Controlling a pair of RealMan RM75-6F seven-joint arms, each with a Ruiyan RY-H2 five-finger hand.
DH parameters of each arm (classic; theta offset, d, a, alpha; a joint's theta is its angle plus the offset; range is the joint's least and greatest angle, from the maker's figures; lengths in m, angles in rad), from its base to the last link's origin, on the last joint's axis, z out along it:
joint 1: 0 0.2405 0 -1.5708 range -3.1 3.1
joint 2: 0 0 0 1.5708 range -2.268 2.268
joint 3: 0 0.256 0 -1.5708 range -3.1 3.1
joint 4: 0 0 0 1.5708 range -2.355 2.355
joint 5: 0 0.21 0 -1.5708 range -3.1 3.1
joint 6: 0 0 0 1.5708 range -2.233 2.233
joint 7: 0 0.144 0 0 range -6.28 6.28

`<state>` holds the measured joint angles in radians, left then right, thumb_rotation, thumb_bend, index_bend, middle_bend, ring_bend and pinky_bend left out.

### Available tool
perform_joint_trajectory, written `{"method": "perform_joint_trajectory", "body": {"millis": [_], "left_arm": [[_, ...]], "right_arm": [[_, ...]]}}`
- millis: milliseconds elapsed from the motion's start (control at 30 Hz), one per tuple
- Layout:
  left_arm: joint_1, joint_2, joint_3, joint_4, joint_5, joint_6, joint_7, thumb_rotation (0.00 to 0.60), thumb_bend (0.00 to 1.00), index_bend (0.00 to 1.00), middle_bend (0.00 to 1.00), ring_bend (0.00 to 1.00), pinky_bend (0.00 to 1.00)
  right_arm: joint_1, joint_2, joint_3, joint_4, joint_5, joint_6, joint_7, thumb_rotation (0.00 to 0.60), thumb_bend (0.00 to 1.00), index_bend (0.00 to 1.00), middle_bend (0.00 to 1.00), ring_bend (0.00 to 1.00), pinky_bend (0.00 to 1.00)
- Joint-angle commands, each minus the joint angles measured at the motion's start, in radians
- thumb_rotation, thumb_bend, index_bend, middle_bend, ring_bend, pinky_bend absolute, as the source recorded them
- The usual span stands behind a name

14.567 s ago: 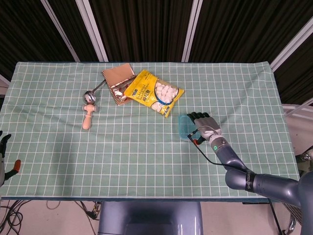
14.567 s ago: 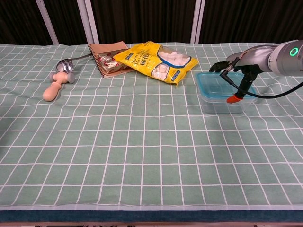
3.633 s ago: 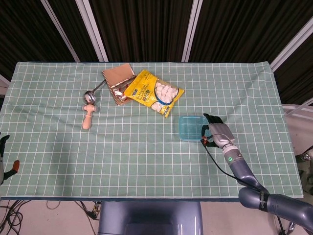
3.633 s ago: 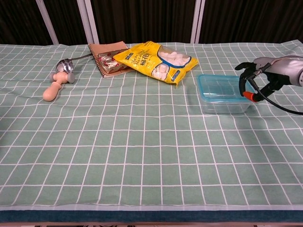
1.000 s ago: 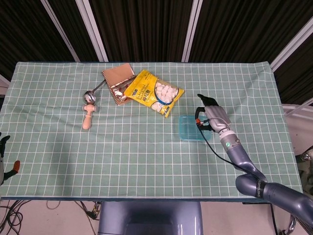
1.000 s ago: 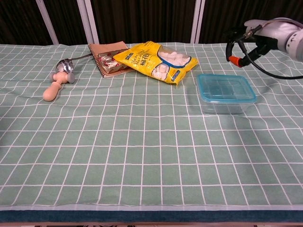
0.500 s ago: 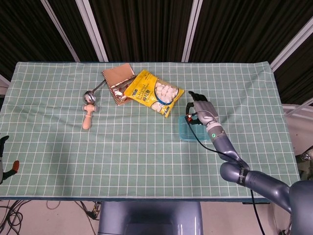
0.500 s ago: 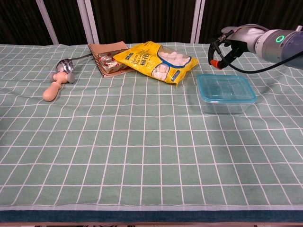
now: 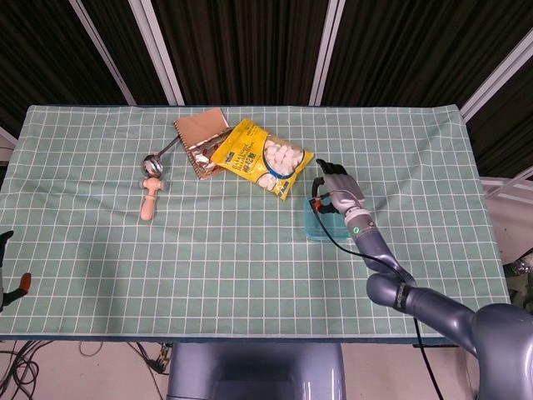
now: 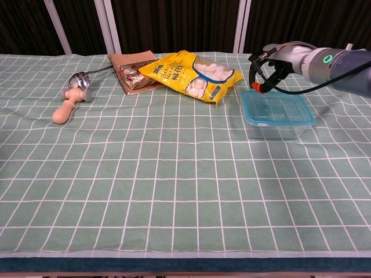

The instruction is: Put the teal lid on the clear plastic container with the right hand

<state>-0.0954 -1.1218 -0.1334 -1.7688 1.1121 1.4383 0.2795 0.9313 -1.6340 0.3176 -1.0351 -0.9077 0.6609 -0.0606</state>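
Head view: the right hand (image 9: 336,190) hovers over the clear plastic container (image 9: 321,227), fingers half curled, holding nothing. Chest view: the teal lid (image 10: 276,107) sits on that container on the worktop (image 10: 174,174), beside the snack bag (image 10: 191,75).

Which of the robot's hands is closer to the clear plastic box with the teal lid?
The right. The right hand hovers over the back left corner of the clear plastic box with the teal lid. The left hand sits far off at the table's left edge.
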Motion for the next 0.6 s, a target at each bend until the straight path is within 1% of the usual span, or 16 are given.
{"method": "perform_joint_trajectory", "body": {"millis": [33,433,600], "left_arm": [[0.0,0.0,-0.002,0.001,-0.002,0.001,-0.001,0.6,0.35,0.14,0.0,0.0,0.0],[-0.002,0.0,-0.001,0.002,-0.004,0.001,0.0,0.6,0.35,0.14,0.0,0.0,0.0],[-0.002,-0.001,-0.001,0.002,-0.005,0.002,0.003,0.6,0.35,0.14,0.0,0.0,0.0]], "right_arm": [[0.001,-0.011,-0.004,0.017,-0.006,-0.007,0.01,0.6,0.53,0.59,0.0,0.0,0.0],[-0.021,-0.013,-0.028,0.024,-0.041,-0.012,0.038,0.6,0.53,0.59,0.0,0.0,0.0],[-0.024,-0.028,-0.039,0.053,-0.049,-0.028,0.046,0.6,0.53,0.59,0.0,0.0,0.0]]}}
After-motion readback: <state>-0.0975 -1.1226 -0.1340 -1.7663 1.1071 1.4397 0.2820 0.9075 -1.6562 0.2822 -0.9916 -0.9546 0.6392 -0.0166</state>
